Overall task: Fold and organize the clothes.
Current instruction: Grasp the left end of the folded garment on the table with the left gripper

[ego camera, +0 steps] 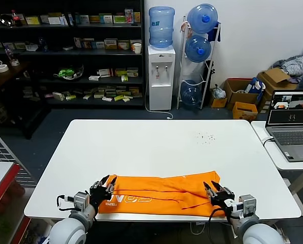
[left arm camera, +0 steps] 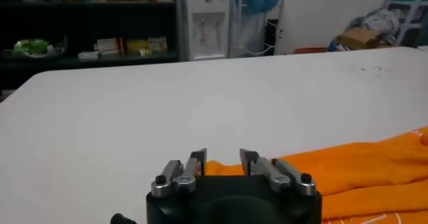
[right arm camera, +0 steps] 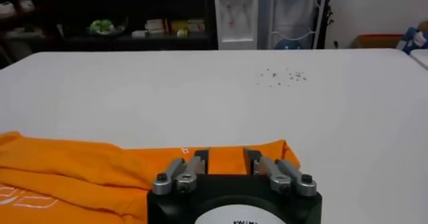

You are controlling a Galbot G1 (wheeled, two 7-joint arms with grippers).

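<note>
The orange T-shirt (ego camera: 164, 194) lies folded into a long band along the front edge of the white table (ego camera: 156, 142), pale lettering showing near its left end. My left gripper (ego camera: 107, 183) is open just over the shirt's left end; the left wrist view shows its fingers apart with the orange cloth (left arm camera: 364, 172) beyond them. My right gripper (ego camera: 212, 189) is open over the shirt's right end; the right wrist view shows orange cloth (right arm camera: 100, 172) between and beyond its fingers. Neither gripper holds the cloth.
A laptop (ego camera: 293, 124) sits on a second table at the right. Small dark specks (ego camera: 206, 137) dot the table's far right. Shelves (ego camera: 65, 51) and a water dispenser (ego camera: 160, 66) stand behind. A wire rack (ego camera: 1, 157) is at the left.
</note>
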